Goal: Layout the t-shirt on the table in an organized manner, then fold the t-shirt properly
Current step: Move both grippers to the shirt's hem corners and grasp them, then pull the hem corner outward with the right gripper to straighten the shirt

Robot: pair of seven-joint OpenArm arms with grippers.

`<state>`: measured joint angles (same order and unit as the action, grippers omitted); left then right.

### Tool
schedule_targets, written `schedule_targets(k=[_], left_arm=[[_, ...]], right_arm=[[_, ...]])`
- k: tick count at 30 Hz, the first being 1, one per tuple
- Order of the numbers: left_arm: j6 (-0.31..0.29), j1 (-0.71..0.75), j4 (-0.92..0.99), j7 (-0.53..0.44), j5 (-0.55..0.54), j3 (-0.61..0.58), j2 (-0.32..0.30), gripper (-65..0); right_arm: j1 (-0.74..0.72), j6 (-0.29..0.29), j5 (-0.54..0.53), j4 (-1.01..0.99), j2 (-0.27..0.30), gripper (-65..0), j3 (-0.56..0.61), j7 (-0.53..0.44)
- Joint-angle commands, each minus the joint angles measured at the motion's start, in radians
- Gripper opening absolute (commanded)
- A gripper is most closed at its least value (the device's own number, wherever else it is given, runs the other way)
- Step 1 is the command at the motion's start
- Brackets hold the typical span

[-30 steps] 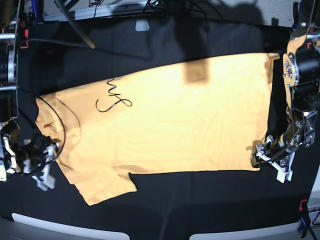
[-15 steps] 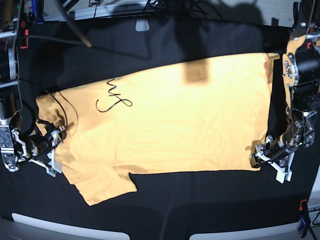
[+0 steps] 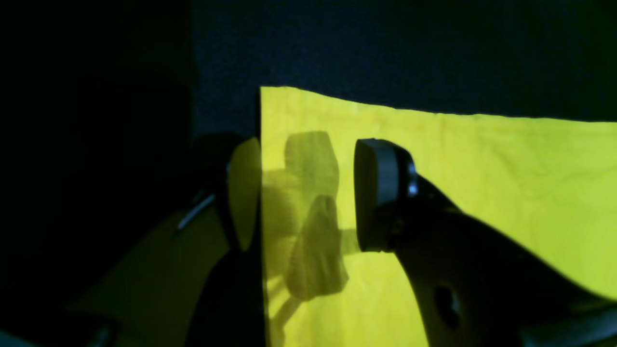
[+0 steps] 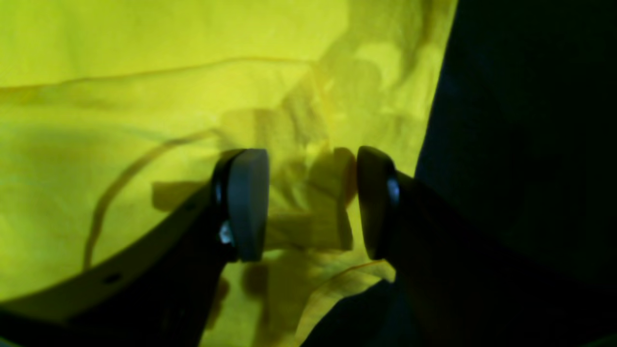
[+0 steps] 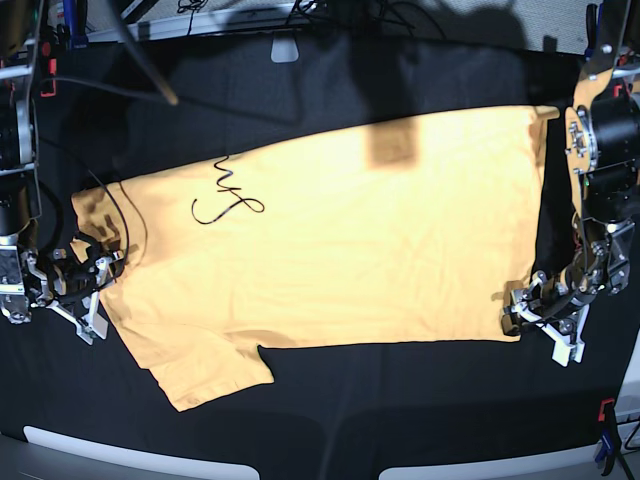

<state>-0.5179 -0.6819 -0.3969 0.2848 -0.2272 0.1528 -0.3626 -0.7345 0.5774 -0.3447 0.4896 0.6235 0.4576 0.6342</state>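
The t-shirt [image 5: 330, 240] is spread flat across the middle of the desk [image 5: 400, 420], its hem toward the right of the base view and its collar end toward the left, with one short sleeve [image 5: 205, 365] angled out toward the lower left. A thin black squiggle [image 5: 225, 195] is printed on the cloth in the upper left part of the shirt. The left gripper [image 5: 535, 318] is placed at the lower right corner of the shirt; in the left wrist view [image 3: 301, 195] its jaws are held apart, one pad over the yellow cloth and the other just off the straight edge, above the dark desk, and nothing is clamped between them. The right gripper [image 5: 88, 290] is placed at the left end of the shirt, by the collar; in the right wrist view [image 4: 311, 202] its jaws are likewise held apart over crumpled cloth close to the shirt's edge
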Motion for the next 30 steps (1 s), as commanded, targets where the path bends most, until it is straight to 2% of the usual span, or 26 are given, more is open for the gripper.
schedule_targets(k=[1, 4, 6, 7, 12, 15, 16, 21, 24, 27, 30], left_arm=[[-0.007, -0.035, -0.016, -0.025, -0.009, 0.004, -0.012, -35.8], [-0.007, -0.034, -0.016, -0.024, -0.009, 0.004, -0.012, -35.8], [-0.007, -0.033, -0.016, -0.024, -0.009, 0.004, -0.012, -35.8], [-0.007, -0.033, -0.016, -0.024, -0.009, 0.004, -0.012, -35.8], [-0.007, -0.033, -0.016, -0.024, -0.009, 0.004, -0.012, -35.8], [-0.007, -0.033, -0.016, -0.024, -0.009, 0.004, -0.012, -35.8], [-0.007, -0.033, -0.016, -0.024, -0.009, 0.004, -0.012, -35.8], [-0.007, -0.033, -0.016, -0.026, -0.009, 0.004, -0.011, -35.8], [-0.007, -0.033, -0.016, -0.028, -0.009, 0.004, -0.011, -35.8], [-0.007, -0.033, -0.016, -0.024, -0.009, 0.004, -0.012, -35.8], [-0.007, -0.033, -0.016, -0.016, -0.009, 0.004, -0.012, -35.8]], right_arm=[[-0.033, 0.018, -0.016, 0.008, 0.016, -41.6, -0.005, 0.002], [-0.032, 0.053, -0.041, 0.008, 0.016, -52.4, -0.005, 0.001], [-0.032, 0.060, -0.033, 0.008, 0.017, -62.3, -0.005, 0.002], [-0.032, 0.059, -0.018, 0.008, 0.017, -65.0, -0.005, 0.002], [-0.028, 0.060, 0.058, 0.022, 0.031, -65.0, -0.005, 0.021], [0.008, 0.121, 0.042, 0.080, 0.077, -65.0, -0.005, 0.028], [0.030, 0.121, 0.021, 0.113, 0.101, -65.0, -0.005, 0.029], [0.219, 0.121, -0.127, 0.366, 0.265, -65.0, -0.006, 0.028], [0.349, 0.121, -0.142, 0.560, 0.342, -65.0, -0.015, 0.055], [0.470, 0.121, -0.142, 0.721, 0.369, -65.0, -0.066, 0.108], [0.592, 0.121, -0.142, 0.838, 0.371, -65.0, -0.156, 0.108]])
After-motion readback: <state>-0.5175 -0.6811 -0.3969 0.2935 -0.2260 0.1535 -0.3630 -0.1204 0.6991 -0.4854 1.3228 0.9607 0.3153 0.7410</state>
